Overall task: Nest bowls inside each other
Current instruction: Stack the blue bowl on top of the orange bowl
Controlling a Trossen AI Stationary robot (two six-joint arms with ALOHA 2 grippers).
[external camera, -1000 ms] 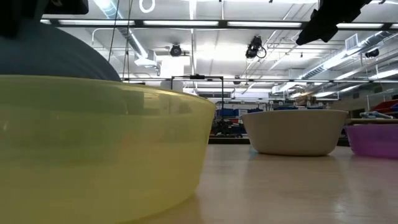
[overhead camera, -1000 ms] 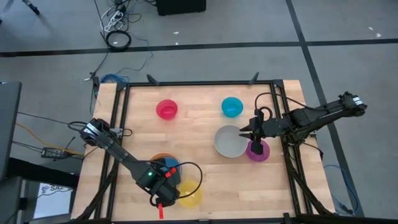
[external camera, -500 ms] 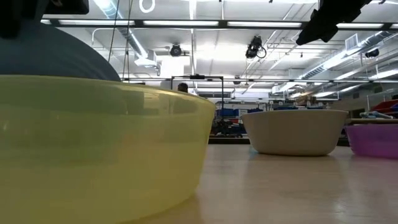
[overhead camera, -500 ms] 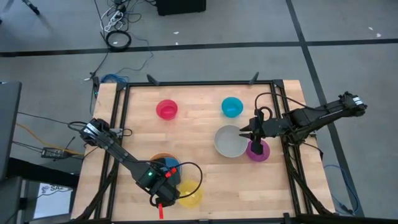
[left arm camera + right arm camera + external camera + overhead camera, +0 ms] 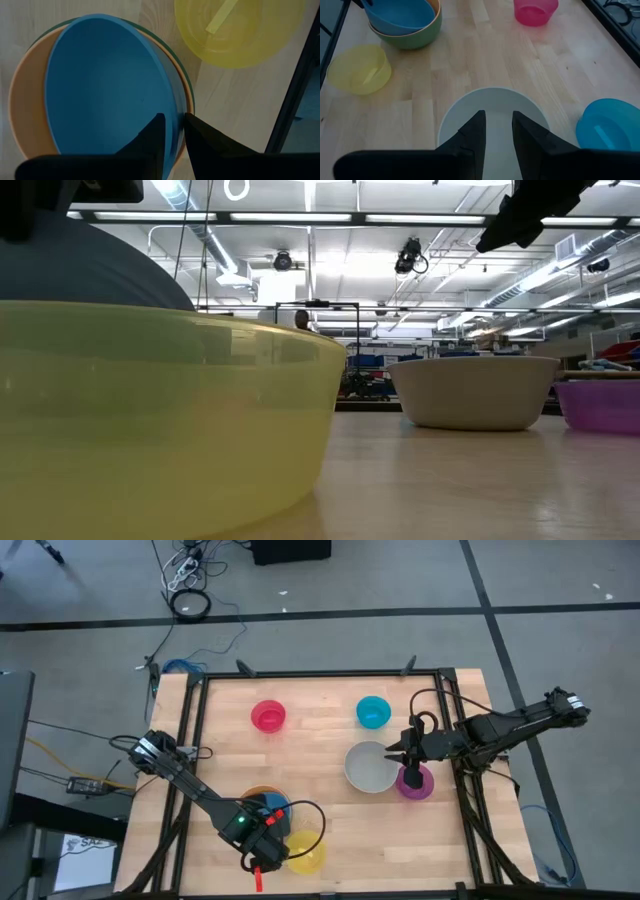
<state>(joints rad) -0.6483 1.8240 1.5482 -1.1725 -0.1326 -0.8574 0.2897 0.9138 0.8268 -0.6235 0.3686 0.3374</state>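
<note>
The left gripper [image 5: 172, 131] sits near the table's front edge, left of the middle, its two dark fingers closed to a narrow gap on the rim of the round blue plastic bowl [image 5: 105, 85], one finger inside the wall and one outside. That bowl lies tilted inside the orange plastic bowl [image 5: 22, 115], which itself sits in the green plastic bowl [image 5: 422, 35]; the pinch on the rim seems meant to steer the blue one down into the stack. Just beside the stack, nearer the front edge, stands the translucent yellow plastic bowl [image 5: 307, 852], loose and upright. The right gripper [image 5: 496, 131] hovers by the table's right edge over the grey plastic bowl [image 5: 371, 768], jaws parted a little and, as far as the wrist view shows, holding nothing; the grey bowl's rim lies under its fingertips. The purple plastic bowl [image 5: 415, 782] touches the grey one on its right. The cyan plastic bowl [image 5: 373, 711] and the pink-red plastic bowl [image 5: 269, 716] stand apart toward the back edge, not yet nested.
</note>
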